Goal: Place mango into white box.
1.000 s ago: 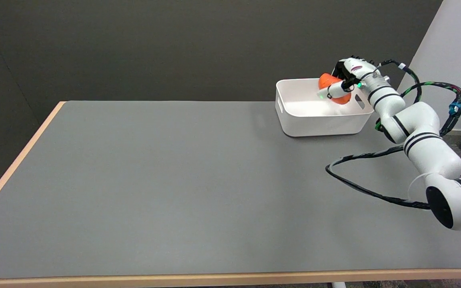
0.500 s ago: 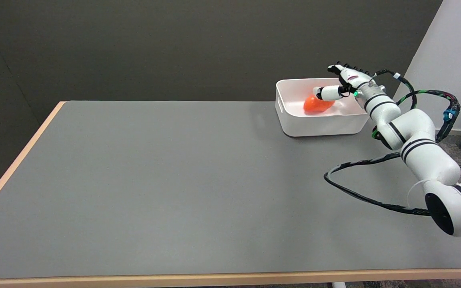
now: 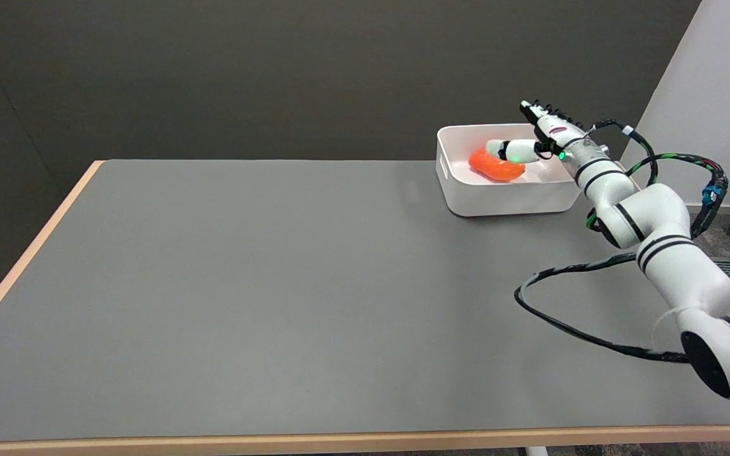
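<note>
At the table's [image 3: 276,285] far right corner sits the white box [image 3: 504,193], close to the back edge, with broad bare grey surface spreading left and toward the near edge. Inside the box lies the mango [image 3: 495,167]. Above it, the right hand [image 3: 539,136] hovers, fingers spread apart, holding nothing.

The right arm [image 3: 656,234] is built of rounded, glossy white segments, with thin black bands ringing the joints and a flat black disc capping the large joint at the lower right. A black cable [image 3: 568,320] loops loosely off it, and a second bundle flecked with green and red, carrying a small blue connector [image 3: 711,190], arcs along its upper side. The right hand [image 3: 545,133] is white with black fingers, a small reddish marking on its back and a green light glowing near the wrist.
</note>
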You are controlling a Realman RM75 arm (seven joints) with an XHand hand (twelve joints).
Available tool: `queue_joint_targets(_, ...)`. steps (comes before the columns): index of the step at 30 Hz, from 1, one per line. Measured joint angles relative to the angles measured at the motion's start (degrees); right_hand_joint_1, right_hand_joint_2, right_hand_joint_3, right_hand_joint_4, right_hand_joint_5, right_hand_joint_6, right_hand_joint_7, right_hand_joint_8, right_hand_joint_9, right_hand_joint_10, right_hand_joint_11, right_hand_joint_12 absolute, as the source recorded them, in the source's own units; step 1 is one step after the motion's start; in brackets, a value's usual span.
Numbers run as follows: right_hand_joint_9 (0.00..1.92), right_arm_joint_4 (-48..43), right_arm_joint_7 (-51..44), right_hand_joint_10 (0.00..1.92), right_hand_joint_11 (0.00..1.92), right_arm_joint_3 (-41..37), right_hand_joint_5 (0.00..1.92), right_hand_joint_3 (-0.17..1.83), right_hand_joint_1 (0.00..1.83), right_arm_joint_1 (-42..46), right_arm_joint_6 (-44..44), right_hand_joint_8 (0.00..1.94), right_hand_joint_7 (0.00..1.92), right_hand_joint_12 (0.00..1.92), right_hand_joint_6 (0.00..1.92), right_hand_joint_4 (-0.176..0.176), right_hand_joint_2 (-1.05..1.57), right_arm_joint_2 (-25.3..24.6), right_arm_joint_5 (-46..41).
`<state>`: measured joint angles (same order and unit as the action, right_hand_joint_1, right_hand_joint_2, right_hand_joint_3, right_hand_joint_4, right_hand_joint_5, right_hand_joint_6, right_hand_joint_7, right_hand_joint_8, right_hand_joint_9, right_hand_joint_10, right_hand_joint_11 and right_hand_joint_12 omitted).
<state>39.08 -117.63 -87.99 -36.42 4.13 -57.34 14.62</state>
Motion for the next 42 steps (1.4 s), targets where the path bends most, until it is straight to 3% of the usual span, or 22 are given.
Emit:
queue_joint_targets(1,0.0,1.3,0.2,0.0,0.0,-0.2,0.0,0.68,0.43,0.8,0.0,0.0,0.0,0.0,0.0,0.045,0.58,0.1,-0.7)
queue_joint_targets(3,0.0,4.3,0.7,0.0,0.0,-0.8,0.0,0.73,0.45,2.6,0.0,0.0,0.0,0.0,0.0,-0.055,0.61,0.3,-2.5)
queue_joint_targets(5,0.0,6.7,1.2,0.0,0.0,-1.3,0.0,0.95,0.56,4.3,0.3,0.0,0.0,0.01,0.0,-0.091,0.63,0.4,-4.3)
queue_joint_targets(7,0.0,9.7,1.6,0.0,0.0,-2.2,0.0,0.95,0.45,6.6,1.1,0.0,0.0,0.1,0.0,-0.092,0.73,0.6,-7.2)
queue_joint_targets(9,0.0,12.2,2.0,0.0,0.0,-2.9,0.0,1.05,0.6,8.6,2.1,0.0,0.0,0.12,0.02,-0.094,0.77,0.8,-10.4)
queue_joint_targets(10,0.0,13.4,2.2,0.01,0.0,-3.3,0.0,1.05,0.59,9.7,2.6,0.0,0.0,0.16,0.07,-0.09,0.8,0.9,-12.1)
queue_joint_targets(12,0.0,16.4,2.6,0.08,0.0,-4.3,0.0,0.92,0.35,12.5,4.0,0.0,0.0,0.34,0.24,-0.068,0.92,1.0,-16.6)
queue_joint_targets(14,0.0,19.4,2.9,0.2,0.0,-5.4,0.0,0.89,0.38,15.5,5.6,0.04,0.0,0.42,0.45,-0.068,0.97,1.0,-21.6)
queue_joint_targets(15,0.03,20.8,3.1,0.32,0.02,-5.8,0.04,1.05,0.65,17.0,6.4,0.05,0.07,0.58,0.6,-0.071,0.89,1.0,-23.8)
queue_joint_targets(16,0.05,22.4,3.2,0.4,0.03,-6.4,0.07,1.14,0.79,18.8,7.4,0.08,0.11,0.69,0.71,-0.073,0.85,0.9,-26.5)
queue_joint_targets(18,0.06,25.3,3.6,0.43,0.0,-7.5,0.07,1.0,0.36,22.2,9.5,0.23,0.05,0.82,0.78,-0.065,0.97,0.7,-31.7)
queue_joint_targets(25,0.16,34.3,5.3,0.52,0.05,-10.8,0.15,1.01,0.38,34.0,17.8,0.25,0.16,0.9,0.8,-0.057,0.95,-1.6,-49.1)
queue_joint_targets(28,0.15,37.2,7.4,0.52,0.01,-11.6,0.17,1.01,0.38,38.8,21.5,0.25,0.17,0.9,0.75,-0.065,0.94,-2.9,-54.8)
queue_joint_targets(31,0.11,38.9,10.5,0.5,0.0,-11.8,0.15,0.87,0.39,42.6,25.4,0.27,0.12,0.76,0.7,-0.088,1.0,-4.1,-59.1)
queue_joint_targets(33,0.03,39.2,13.6,0.49,0.0,-11.6,0.06,1.11,0.75,44.8,29.3,0.13,0.08,0.51,0.65,-0.145,0.83,-4.9,-61.5)
queue_joint_targets(35,0.0,38.4,17.1,0.41,0.0,-11.0,0.04,0.94,0.33,46.4,33.4,0.2,0.0,0.39,0.55,-0.155,0.96,-5.5,-63.0)
queue_joint_targets(37,0.01,36.7,21.0,0.25,0.0,-10.2,0.01,1.12,0.7,47.4,37.9,0.1,0.01,0.26,0.43,-0.172,0.88,-6.0,-64.1)
queue_joint_targets(42,0.01,28.6,32.7,0.22,0.0,-7.3,0.01,1.12,0.69,48.3,49.2,0.11,0.0,0.22,0.37,-0.175,0.88,-7.1,-65.3)
